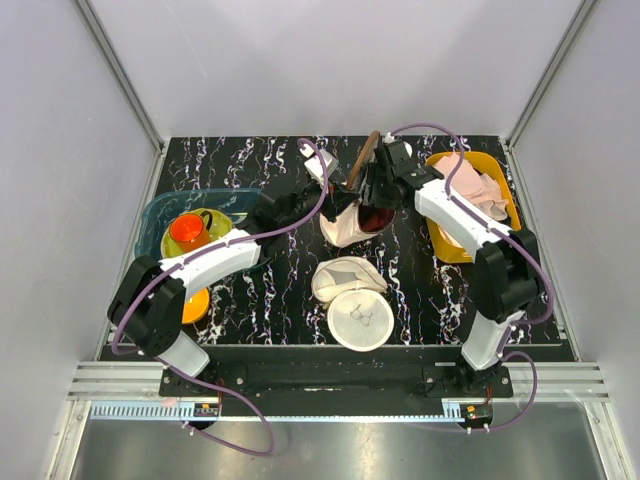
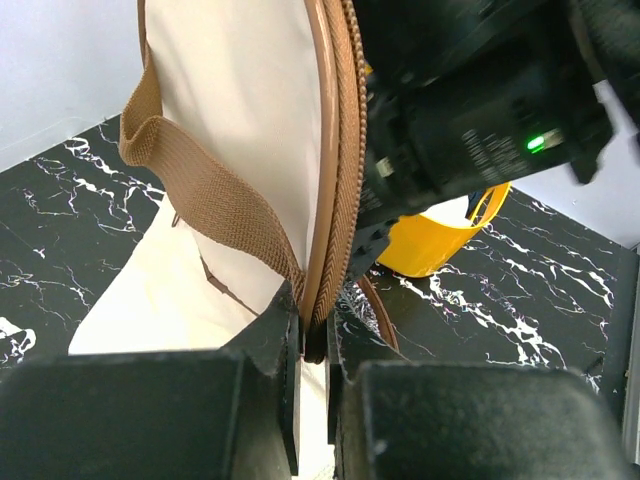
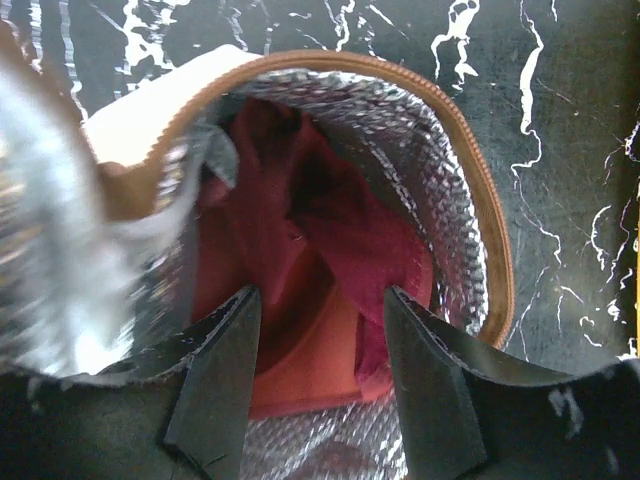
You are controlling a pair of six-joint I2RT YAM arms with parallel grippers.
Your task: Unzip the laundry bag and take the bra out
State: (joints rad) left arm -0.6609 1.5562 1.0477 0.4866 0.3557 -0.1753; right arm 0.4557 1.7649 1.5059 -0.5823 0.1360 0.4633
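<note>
The cream laundry bag [image 1: 345, 228] is lifted off the table at the middle back, with its mouth unzipped. My left gripper [image 2: 313, 330] is shut on the bag's brown zipper band [image 2: 335, 180], beside a woven brown loop [image 2: 200, 190]. In the top view the left gripper [image 1: 318, 205] is at the bag's left side. My right gripper [image 3: 320, 300] points down into the open mouth with its jaws open and nothing between them. Under it, inside the mesh lining, lies the bra [image 3: 330, 230], which looks reddish pink in there. From above, the right gripper [image 1: 375, 205] is at the bag's right edge.
A yellow tub [image 1: 440, 245] with pale pink clothes stands at the back right. Two whiter mesh bags [image 1: 350, 275] [image 1: 360, 320] lie near the front middle. At the left is a blue-green tray [image 1: 160, 215] with an orange cup [image 1: 188, 232].
</note>
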